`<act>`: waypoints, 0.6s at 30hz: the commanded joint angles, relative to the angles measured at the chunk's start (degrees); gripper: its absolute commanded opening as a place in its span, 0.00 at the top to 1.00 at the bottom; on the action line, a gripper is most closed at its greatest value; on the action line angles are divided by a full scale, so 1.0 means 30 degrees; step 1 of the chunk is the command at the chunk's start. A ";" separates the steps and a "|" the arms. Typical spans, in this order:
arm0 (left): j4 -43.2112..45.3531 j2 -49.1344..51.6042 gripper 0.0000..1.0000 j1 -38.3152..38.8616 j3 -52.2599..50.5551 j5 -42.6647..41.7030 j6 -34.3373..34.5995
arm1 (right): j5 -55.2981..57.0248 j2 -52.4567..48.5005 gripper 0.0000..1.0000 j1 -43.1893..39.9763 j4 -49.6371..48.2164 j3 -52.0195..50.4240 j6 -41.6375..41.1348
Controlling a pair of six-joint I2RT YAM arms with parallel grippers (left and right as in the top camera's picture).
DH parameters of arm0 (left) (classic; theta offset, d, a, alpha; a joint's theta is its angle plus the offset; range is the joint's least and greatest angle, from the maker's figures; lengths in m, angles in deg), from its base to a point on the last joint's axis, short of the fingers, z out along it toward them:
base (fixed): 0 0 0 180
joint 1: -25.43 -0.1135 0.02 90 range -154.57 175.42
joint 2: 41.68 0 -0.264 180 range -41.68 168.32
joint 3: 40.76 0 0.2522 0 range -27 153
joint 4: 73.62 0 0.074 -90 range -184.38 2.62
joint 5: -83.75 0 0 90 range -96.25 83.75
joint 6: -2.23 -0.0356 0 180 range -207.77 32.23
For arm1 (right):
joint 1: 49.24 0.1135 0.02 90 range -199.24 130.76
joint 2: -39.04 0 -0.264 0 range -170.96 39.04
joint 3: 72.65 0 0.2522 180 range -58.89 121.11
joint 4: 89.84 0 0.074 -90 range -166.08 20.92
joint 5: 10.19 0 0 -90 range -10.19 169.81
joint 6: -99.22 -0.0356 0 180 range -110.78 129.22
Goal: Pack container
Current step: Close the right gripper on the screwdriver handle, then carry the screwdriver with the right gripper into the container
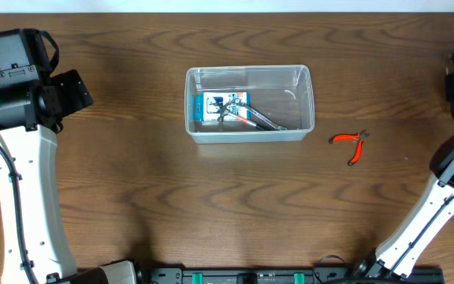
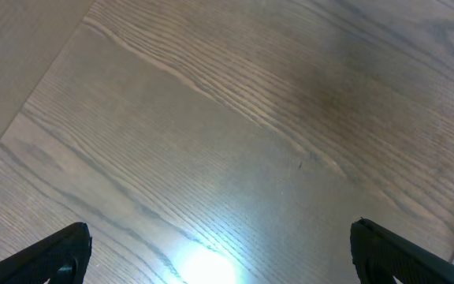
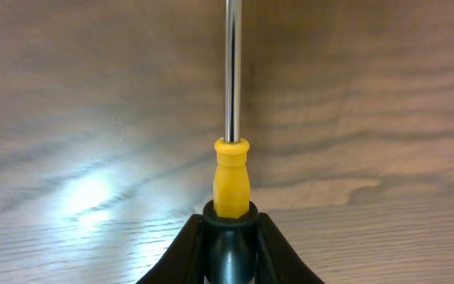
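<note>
One screwdriver [image 3: 231,175] is clenched in the right pincer [image 3: 231,227], likely bound for the container [image 1: 247,136]; pliers [image 1: 351,143] lie at the container's three o'clock; left pincer [image 2: 221,254] hangs released.

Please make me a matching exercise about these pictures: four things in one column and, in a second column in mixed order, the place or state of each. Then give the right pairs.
Column one
1. blue-and-white box
2. orange-handled pliers
3. yellow screwdriver
4. left pincer

Column two
A. gripped in the right pincer
B. open above bare table
C. inside the container
D. lying on the table, outside the container

Right pairs: 1-C, 2-D, 3-A, 4-B.
</note>
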 commanded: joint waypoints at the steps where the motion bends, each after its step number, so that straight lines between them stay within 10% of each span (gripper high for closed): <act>1: 0.0015 0.0036 0.02 -0.0080 0.0036 0.0299 -0.0313 | -0.0692 -0.0080 0.92 0.0809 0.0838 0.2098 -0.0036; 18: 0.0015 0.0036 0.02 -0.0080 0.0036 0.0299 -0.0313 | -0.5690 0.1960 0.92 0.7694 0.3716 0.7672 -0.0015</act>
